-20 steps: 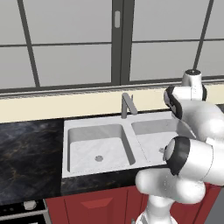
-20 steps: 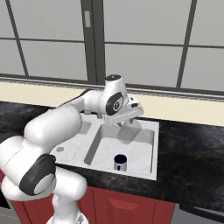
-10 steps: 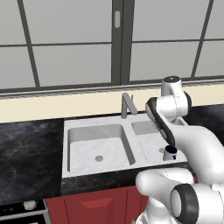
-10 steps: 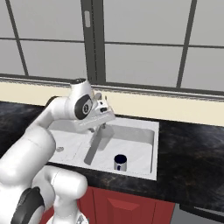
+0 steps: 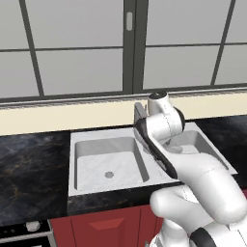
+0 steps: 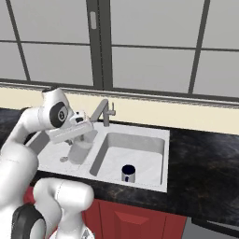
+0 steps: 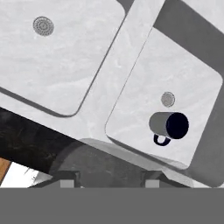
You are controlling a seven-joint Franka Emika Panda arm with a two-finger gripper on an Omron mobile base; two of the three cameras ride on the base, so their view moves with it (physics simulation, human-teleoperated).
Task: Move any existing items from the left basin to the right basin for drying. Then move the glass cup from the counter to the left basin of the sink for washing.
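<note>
— Gripper (image 6: 80,137) pinches the glass cup (image 6: 79,151) by its upper wall, one finger on either side, as I steer from the remote desk. The tumbler hangs directly below the hand, over the divider between the basins.

— How does it look to handle?

— Light and rigid, I'd judge, but smooth-walled and breakable. There's no handle to hook, so friction on slick glass is all that holds it. A grip high on the wall, near the rim, seems right: it leaves the base free to meet the basin floor first.

— Any slip risk?

— Some. The hand camera shows the cup as a translucent grey shape between the fingertips (image 7: 65,179), and I can't tell how deep the fingers reach down its side. I'd squeeze gently, since hard pressure could crack a thin wall.

— What else is near?

— Off to the gripper's side, the blue-lined mug (image 6: 127,172) sits in the right basin (image 6: 140,154), well apart from the cup. On the other side, the left basin's floor looks bare around its drain (image 7: 43,26).

— So what does the setting-down call for?

— A low, slow descent, I'd say. Glass on a hard sink (image 5: 72,140) won't forgive a drop.
</note>
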